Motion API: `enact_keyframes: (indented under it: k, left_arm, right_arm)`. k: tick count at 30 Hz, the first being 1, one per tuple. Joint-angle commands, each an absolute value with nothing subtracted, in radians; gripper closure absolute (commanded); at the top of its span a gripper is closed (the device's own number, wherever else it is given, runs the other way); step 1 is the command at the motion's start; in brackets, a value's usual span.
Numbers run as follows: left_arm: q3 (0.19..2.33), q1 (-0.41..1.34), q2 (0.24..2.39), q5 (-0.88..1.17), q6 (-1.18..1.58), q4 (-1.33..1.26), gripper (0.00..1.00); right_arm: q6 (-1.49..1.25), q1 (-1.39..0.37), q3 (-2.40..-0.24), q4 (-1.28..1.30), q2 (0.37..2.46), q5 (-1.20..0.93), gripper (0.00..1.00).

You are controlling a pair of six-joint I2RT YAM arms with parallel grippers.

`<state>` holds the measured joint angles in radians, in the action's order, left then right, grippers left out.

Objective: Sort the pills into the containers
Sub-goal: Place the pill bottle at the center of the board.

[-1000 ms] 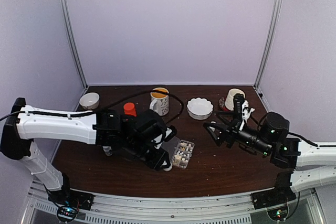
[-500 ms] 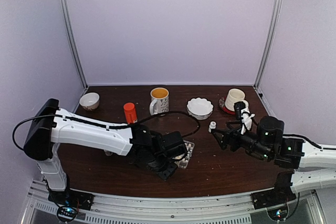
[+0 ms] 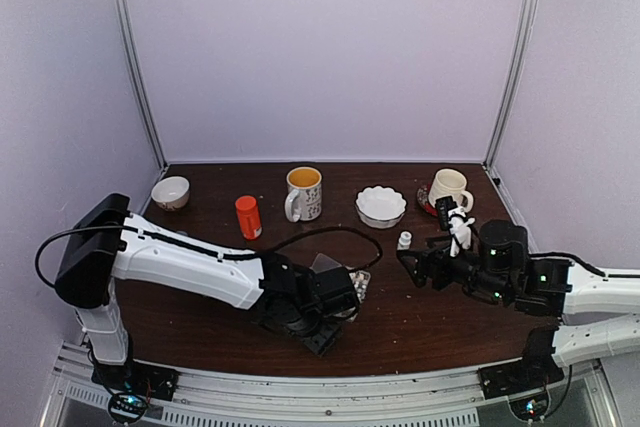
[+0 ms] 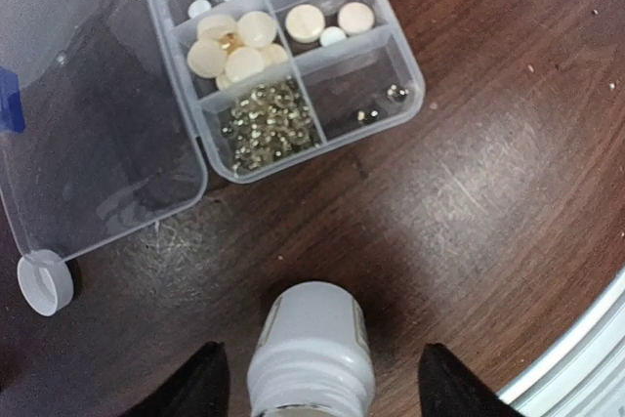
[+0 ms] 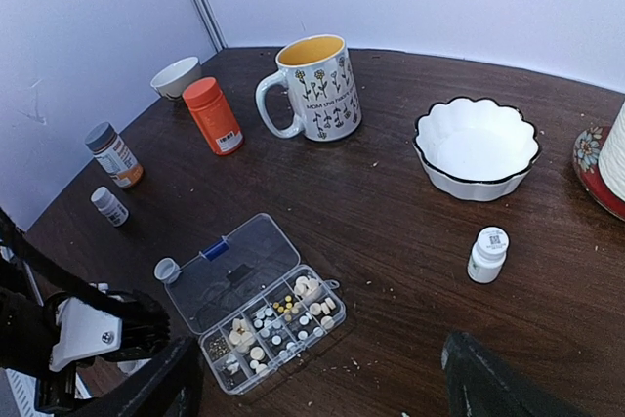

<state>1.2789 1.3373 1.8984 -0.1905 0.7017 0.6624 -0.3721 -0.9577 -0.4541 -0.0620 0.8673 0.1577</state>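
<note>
- The left end effector (image 4: 322, 368) is open; its fingers stand clear of the uncapped white bottle (image 4: 311, 344), which is upright between them on the surface (image 4: 508, 192).
- Just beyond the bottle, the clear organizer box (image 4: 418, 95) lies with its lid (image 4: 88, 104) folded open.
- Cream, white and tiny golden pills (image 4: 241, 46) sit in its compartments.
- The right end effector (image 5: 322, 378) is open and holds nothing.

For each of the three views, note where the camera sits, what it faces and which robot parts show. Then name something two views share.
Top external: above and behind the bases, facing the table; left arm and right arm show.
Left wrist: looks down on the organizer and a bottle between its open fingers.
Right wrist: looks across the table toward the mug; its fingers show.
Shared: the organizer.
</note>
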Motion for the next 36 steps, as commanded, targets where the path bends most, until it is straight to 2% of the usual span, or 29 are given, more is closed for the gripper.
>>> enact_keyframes:
  k: [1, 8, 11, 15, 17, 18, 20, 22, 24, 25, 28, 32, 36]
  left_arm:
    - [1.282, 1.346, 1.879, -0.198, 0.709, 0.665, 0.23]
    - [1.325, 1.330, 1.761, -0.249, 0.705, 0.778, 0.20]
    - [1.306, 1.299, 1.682, -0.259, 0.706, 0.807, 0.21]
    - [1.243, 1.229, 1.570, -0.268, 0.701, 0.825, 0.25]
    - [1.192, 1.183, 1.521, -0.269, 0.697, 0.815, 0.27]
    - [1.162, 1.156, 1.510, -0.259, 0.693, 0.803, 0.28]
    - [1.105, 1.103, 1.494, -0.230, 0.680, 0.757, 0.30]
    - [1.051, 1.057, 1.488, -0.214, 0.669, 0.693, 0.32]
    - [1.016, 1.027, 1.500, -0.207, 0.660, 0.645, 0.33]
    - [1.006, 1.017, 1.512, -0.205, 0.656, 0.628, 0.34]
    - [0.998, 1.011, 1.551, -0.219, 0.642, 0.590, 0.35]
    - [0.998, 1.002, 1.592, -0.221, 0.632, 0.555, 0.35]
    - [1.002, 0.988, 1.618, -0.225, 0.629, 0.538, 0.35]
  right_arm:
    - [-0.395, -0.954, -0.493, -0.037, 0.887, 0.150, 0.12]
    - [-0.463, -0.954, -0.488, 0.005, 0.917, 0.145, 0.10]
    - [-0.543, -0.954, -0.509, 0.069, 0.937, 0.159, 0.01]
    - [-0.554, -0.954, -0.552, 0.120, 0.989, 0.185, 0.00]
    - [-0.500, -0.954, -0.579, 0.105, 1.028, 0.123, 0.00]
    - [-0.473, -0.954, -0.598, 0.100, 1.054, 0.086, 0.04]
    - [-0.400, -0.953, -0.664, 0.118, 1.120, -0.015, 0.27]
    - [-0.322, -0.954, -0.783, 0.214, 1.221, -0.105, 0.47]
    - [-0.236, -0.954, -0.918, 0.343, 1.348, -0.161, 0.59]
    - [-0.193, -0.955, -0.975, 0.387, 1.406, -0.175, 0.63]
    - [-0.095, -0.959, -1.102, 0.464, 1.542, -0.161, 0.65]
    - [-0.020, -0.967, -1.215, 0.509, 1.654, -0.147, 0.67]
    - [0.039, -0.979, -1.333, 0.572, 1.761, -0.119, 0.75]
